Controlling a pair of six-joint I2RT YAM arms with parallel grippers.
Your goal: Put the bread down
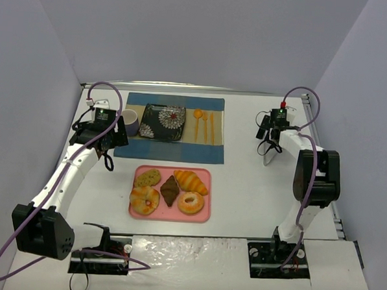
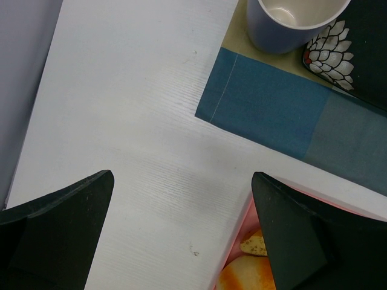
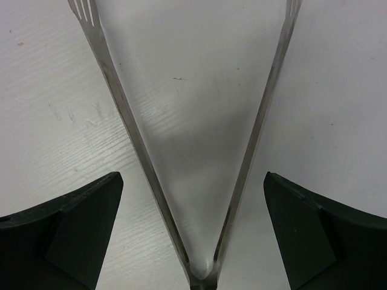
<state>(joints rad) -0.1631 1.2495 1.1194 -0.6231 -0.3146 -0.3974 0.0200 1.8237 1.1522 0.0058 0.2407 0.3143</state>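
only the top view gives us the croissant (image 1: 190,181). it sits in the far right corner of the pink tray (image 1: 203,216), just beside a dark brown pastry (image 1: 170,190), with two donuts (image 1: 144,199) along the tray's near side. its long axis runs diagonally, one tip toward the far left and the other toward the near right. neither wrist camera catches it.

the left wrist view shows what the overhead one can't. the left gripper (image 2: 181,178) has its fingers spread wide with nothing between them, hanging over the bare table (image 2: 121,121). the same view has a corner of the blue placemat (image 2: 266,109), part of a bluish cup (image 2: 284,33), a flowered edge of the dark plate (image 2: 329,51) and a sliver of the tray with some pastry bits at the bottom edge.

the right wrist view looks straight down on metal tongs (image 3: 121,109) lying on the table. their arms are splayed in a v with the hinge toward the camera. the right gripper (image 3: 193,175) is wide open too, its fingers out on either side of the tongs and not touching them. from above, those tongs are just a pale sliver under that gripper, well off to the right of the tray.

as for writing, each wrist unit carries a little green mark in the top view, but it's way too small for us to read.
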